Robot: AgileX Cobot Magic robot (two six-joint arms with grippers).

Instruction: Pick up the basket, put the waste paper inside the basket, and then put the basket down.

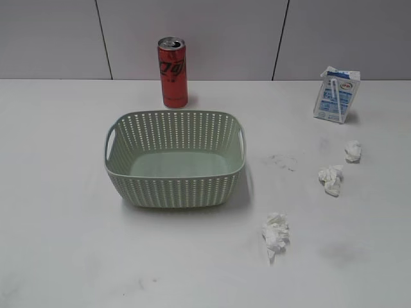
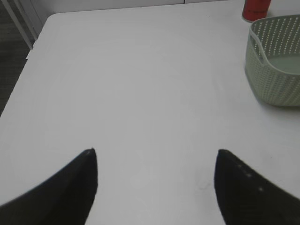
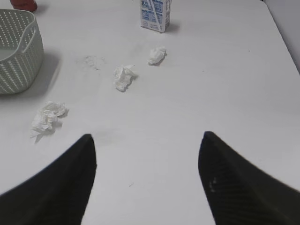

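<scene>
the left fingers (image 2: 155, 187) hang spread and empty over bare table (image 1: 58, 244), with the basket (image 1: 174, 159) at their 2 o'clock, upright, nothing in it, probably left clear for a rim grab. a can (image 1: 173, 72) stands at the basket's 12. three paper wads (image 1: 276, 232) (image 1: 331, 179) (image 1: 352, 151) lie loose at its 3 to 5, below a carton (image 1: 336, 94). the right fingers (image 3: 147, 180) are also parted, holding nothing.

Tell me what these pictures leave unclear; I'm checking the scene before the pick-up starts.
- Red can: left wrist view, cut by the top edge; its print is too small in the exterior view.
- Milk carton: right wrist view, top cut off.
- Basket: right wrist view, left edge crops it.
- Both arms: outside the exterior view.
</scene>
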